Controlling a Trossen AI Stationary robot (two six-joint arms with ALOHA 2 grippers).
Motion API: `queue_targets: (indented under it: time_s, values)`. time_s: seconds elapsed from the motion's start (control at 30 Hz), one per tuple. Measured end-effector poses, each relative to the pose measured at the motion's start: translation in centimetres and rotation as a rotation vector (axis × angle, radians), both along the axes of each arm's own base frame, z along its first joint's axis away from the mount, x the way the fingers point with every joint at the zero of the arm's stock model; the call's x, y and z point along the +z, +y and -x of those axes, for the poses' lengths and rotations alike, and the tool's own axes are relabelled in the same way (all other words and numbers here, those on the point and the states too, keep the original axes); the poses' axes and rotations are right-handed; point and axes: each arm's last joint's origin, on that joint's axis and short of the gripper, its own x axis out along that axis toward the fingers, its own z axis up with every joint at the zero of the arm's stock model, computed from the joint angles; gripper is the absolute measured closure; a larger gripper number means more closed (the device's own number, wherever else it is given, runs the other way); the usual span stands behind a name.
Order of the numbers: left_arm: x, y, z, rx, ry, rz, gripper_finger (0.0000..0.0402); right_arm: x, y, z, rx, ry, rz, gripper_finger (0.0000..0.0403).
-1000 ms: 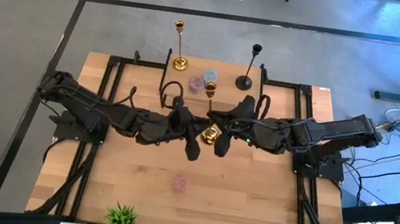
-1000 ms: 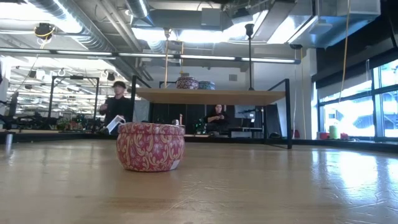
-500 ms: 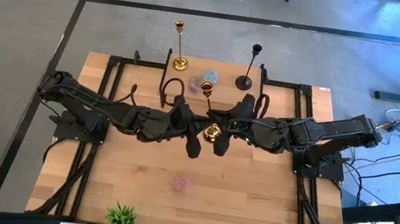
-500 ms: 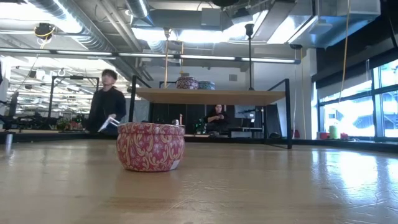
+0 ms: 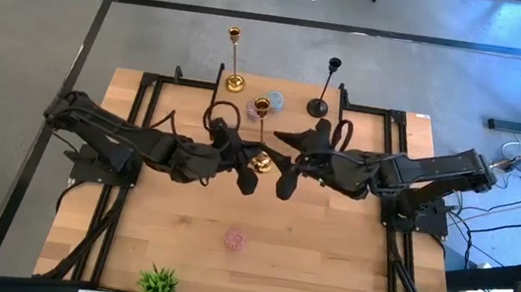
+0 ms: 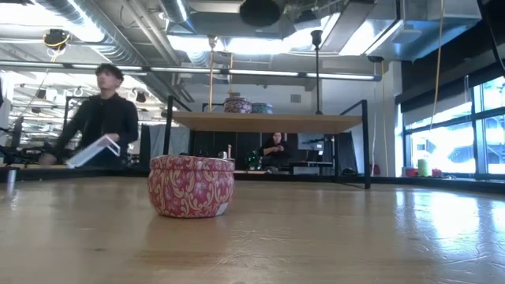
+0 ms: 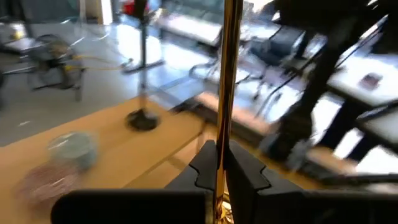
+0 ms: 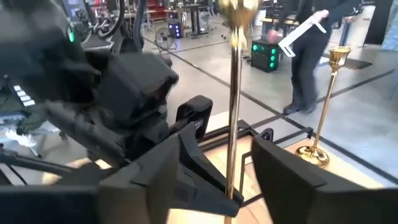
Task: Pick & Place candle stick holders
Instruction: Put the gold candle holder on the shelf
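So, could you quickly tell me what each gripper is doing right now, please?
Left gripper: shut on the gold candle stick holder.
Right gripper: open, fingertips just short of its stem, not gripping.

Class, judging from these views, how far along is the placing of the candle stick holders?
Done: a gold holder and the black holder stand at the table's far edge. In hand: the left gripper clamps the second gold holder; the right gripper is open and clear of it. Left: setting it down.

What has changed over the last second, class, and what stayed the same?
The right pincer opened and let go of the gold candle stick holder. The left pincer keeps it clamped and has shifted it left. The other gold holder, the black holder and the patterned tin stayed put.
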Motion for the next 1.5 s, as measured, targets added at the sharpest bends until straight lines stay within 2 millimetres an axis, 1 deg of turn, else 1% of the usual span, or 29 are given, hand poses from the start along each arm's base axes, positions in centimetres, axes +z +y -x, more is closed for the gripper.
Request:
queue_targets:
  time_s: [0.1,0.17,0.23,0.37,0.5,0.57,0.63,0.77,0.93,1.13,1.2,1.3,1.4,1.5]
  values:
    - [-0.2,0.6,0.6,0.064,0.032,0.003,0.0393,0.3,0.0,0.4,0.008,-0.025,-0.059,0.0168]
    - [-0.5,1.2,1.5,0.108,0.055,0.009,0.0393,0.5,-0.1,0.7,0.029,-0.033,-0.088,0.0162]
    - [-0.8,1.9,2.3,0.140,0.032,0.032,0.0393,0.5,0.1,1.1,0.046,-0.019,-0.095,0.0162]
    - [-2.1,3.2,5.0,0.192,0.008,0.065,0.0393,0.3,1.0,1.6,0.055,0.015,-0.081,0.0175]
    - [-2.9,4.2,7.9,0.237,-0.009,0.056,0.0393,0.1,2.0,2.2,0.043,0.042,-0.055,0.0195]
    - [-3.1,4.6,8.9,0.246,0.000,0.032,0.0393,0.0,2.4,2.5,0.038,0.048,-0.045,0.0206]
    - [-3.1,5.3,9.5,0.250,0.021,0.004,0.0393,0.0,2.8,2.6,0.041,0.050,-0.040,0.0215]
    - [-3.0,7.0,9.5,0.251,0.104,-0.068,0.0393,0.0,3.4,2.9,0.060,0.048,-0.041,0.0225]
    - [-3.3,10.2,8.7,0.194,0.136,-0.044,0.0393,0.1,3.8,3.1,0.076,0.046,-0.041,0.0226]
    - [-4.1,13.1,8.6,0.251,0.167,-0.020,0.0393,0.1,4.3,3.3,0.087,0.037,-0.065,0.0226]
    - [-4.4,13.6,8.5,0.252,0.126,-0.025,0.0393,0.1,4.5,3.3,0.091,0.038,-0.065,0.0226]
    - [-5.7,13.8,8.5,0.222,0.093,-0.008,0.0393,0.1,4.8,3.5,0.091,0.036,-0.064,0.0226]
    - [-7.0,13.9,8.6,0.216,0.073,0.004,0.0393,0.0,4.9,3.6,0.084,0.039,-0.057,0.0226]
    - [-7.7,13.7,8.6,0.225,0.070,-0.013,0.0393,0.0,4.9,3.6,0.084,0.040,-0.057,0.0226]
